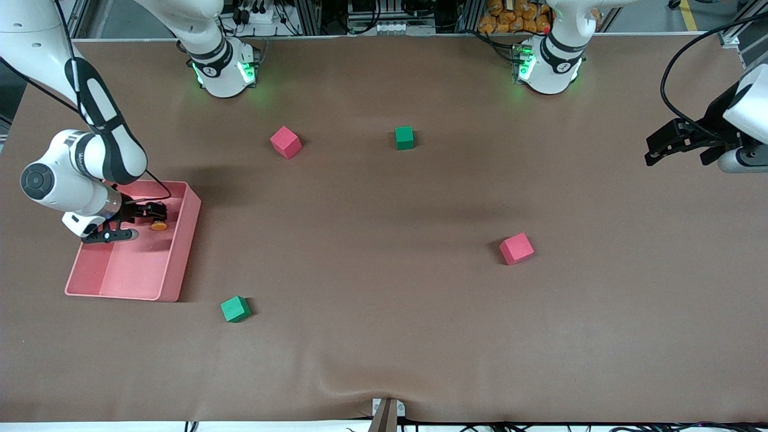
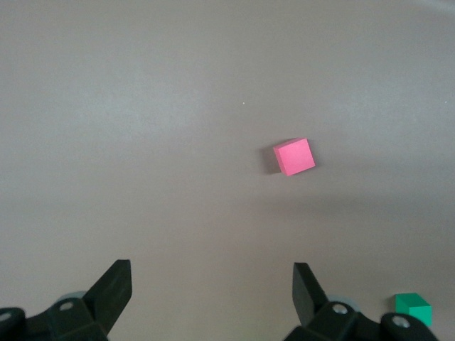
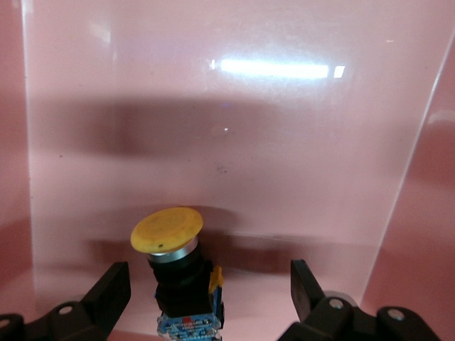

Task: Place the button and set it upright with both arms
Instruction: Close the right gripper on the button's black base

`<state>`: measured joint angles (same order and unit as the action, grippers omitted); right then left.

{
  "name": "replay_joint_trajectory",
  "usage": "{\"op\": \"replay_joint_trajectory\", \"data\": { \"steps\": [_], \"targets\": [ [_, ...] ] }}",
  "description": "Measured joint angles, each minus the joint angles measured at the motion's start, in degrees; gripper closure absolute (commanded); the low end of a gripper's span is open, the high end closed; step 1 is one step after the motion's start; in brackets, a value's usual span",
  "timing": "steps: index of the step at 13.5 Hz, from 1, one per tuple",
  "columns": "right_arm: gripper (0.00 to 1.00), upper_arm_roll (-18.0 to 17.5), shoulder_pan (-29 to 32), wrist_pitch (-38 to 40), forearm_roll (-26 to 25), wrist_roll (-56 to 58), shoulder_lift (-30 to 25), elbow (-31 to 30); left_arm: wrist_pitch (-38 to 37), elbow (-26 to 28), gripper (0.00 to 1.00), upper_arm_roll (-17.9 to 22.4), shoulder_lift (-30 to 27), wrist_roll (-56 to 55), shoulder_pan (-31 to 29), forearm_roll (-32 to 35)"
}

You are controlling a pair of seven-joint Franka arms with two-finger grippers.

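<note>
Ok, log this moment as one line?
right gripper: open, astride orange-capped black push-button in pink plastic bin | button: not gripped | left gripper: open, waiting over table's left-arm end

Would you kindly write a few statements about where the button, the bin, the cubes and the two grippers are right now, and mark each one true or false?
1. The button lies inside the pink bin. True.
2. The right gripper is shut on the button. False: its fingers stand open on either side of the button, apart from it.
3. The left gripper is open and holds nothing, up over the left arm's end of the table. True.
4. Three green cubes lie on the table. False: there are two green cubes and two red cubes.
5. A red cube lies in the bin. False: both red cubes lie on the brown table.
</note>
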<state>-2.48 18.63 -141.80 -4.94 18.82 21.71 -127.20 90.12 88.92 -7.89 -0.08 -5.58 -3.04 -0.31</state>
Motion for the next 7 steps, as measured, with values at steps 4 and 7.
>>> {"op": "replay_joint_trajectory", "data": {
  "steps": [4, 7],
  "targets": [
    [0.0, 0.0, 0.0, 0.0, 0.0, 2.2, 0.1, 0.0, 0.0, 0.0, 0.0, 0.0, 0.0, 0.0, 0.0, 0.0],
    [0.0, 0.0, 0.0, -0.2, 0.0, 3.0, 0.4, -0.1, 0.0, 0.0, 0.0, -0.1, 0.2, 0.0, 0.0, 0.0]
  ]
}}
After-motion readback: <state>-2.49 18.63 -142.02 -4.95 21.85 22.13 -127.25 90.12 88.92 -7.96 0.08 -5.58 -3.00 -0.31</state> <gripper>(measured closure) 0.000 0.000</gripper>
